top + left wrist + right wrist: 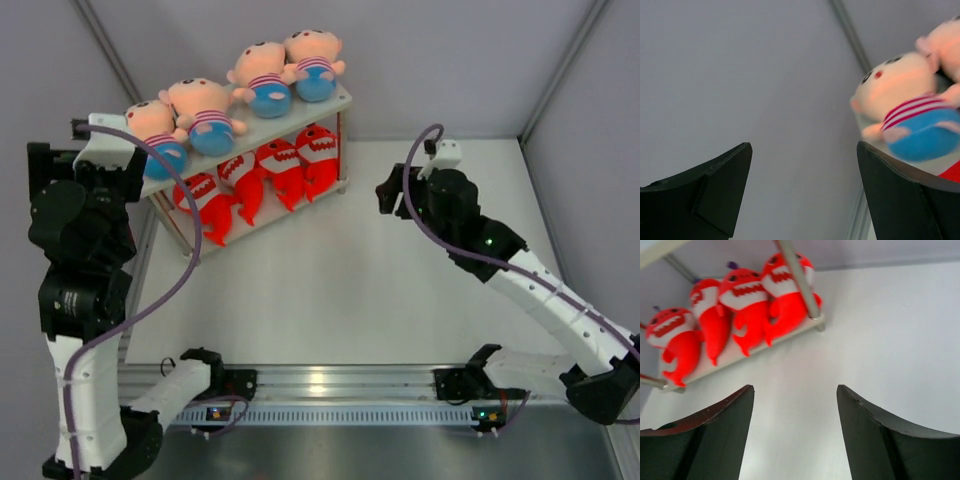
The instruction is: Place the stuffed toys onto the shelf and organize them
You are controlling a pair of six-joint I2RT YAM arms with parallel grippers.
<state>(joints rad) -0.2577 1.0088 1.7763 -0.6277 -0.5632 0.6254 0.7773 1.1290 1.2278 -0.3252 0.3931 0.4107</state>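
Light: bright, even, soft | Shadows: faint under shelf (283, 124) | Glare: hotspot on rail (318, 381) | Blur: doll (910, 117) smeared, left wrist; other views sharp

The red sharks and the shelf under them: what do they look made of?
The red sharks look like soft plush fabric, matte and slightly fuzzy, with puffy stuffed shapes. The shelf has a hard, flat, white board, perhaps painted wood or plastic. Its legs look like thin metal rods with a dull sheen.

I note: white two-tier rack (295, 115) left of right claw (384, 197); four peach plush dolls (262, 85) on top, four red plush sharks (280, 170) below.
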